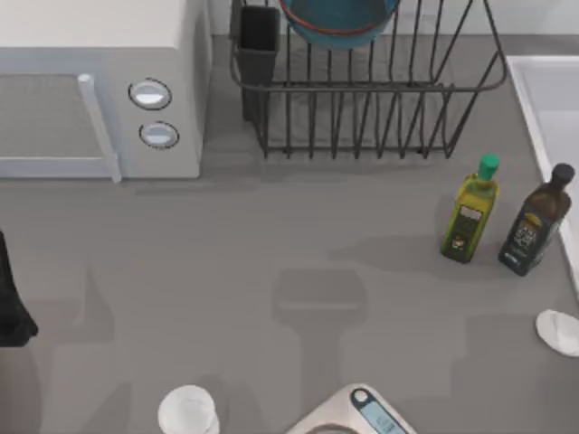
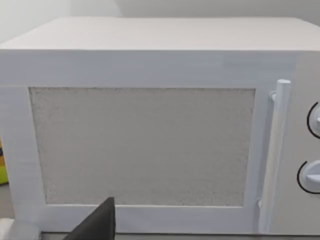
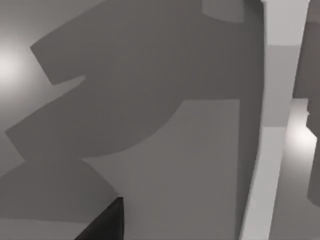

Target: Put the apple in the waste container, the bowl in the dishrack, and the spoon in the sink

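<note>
1. Sitting in the dishrack [image 1: 380, 117] at the far side of the surface [image 1: 271, 244], the blue bowl [image 1: 336, 23] looks already delivered, beside the rack's dark cutlery cup [image 1: 259, 41].
2. A small white oval object [image 1: 558, 330] at the surface's right edge, probably the spoon, lies near the front end of the sink [image 1: 543, 99], whose pale rim runs along that side.
3. The left arm [image 1: 14, 298] waits at the left edge. The left claw [image 2: 97, 225] faces the microwave [image 2: 150, 140] door, and whether it is apart or together cannot be told.
4. The right claw [image 3: 105, 225] hangs over bare grey surface crossed by shadows. Its state cannot be told either.
5. The spoon appears to be the next job, and it would suit the right arm, which is the nearer one. A good pickup would come straight down across the narrow part and lift clear of the raised rim before releasing over the basin.
6. The green-capped bottle [image 1: 470, 212] and the dark bottle [image 1: 536, 221] stand just beside that route, so a wide swing could topple them.
7. Both bottles carry labels, but the print is too small to read.
8. The scale [image 1: 366, 418] at the near edge has a blue display with illegible digits, next to a whitish cup [image 1: 188, 411].
</note>
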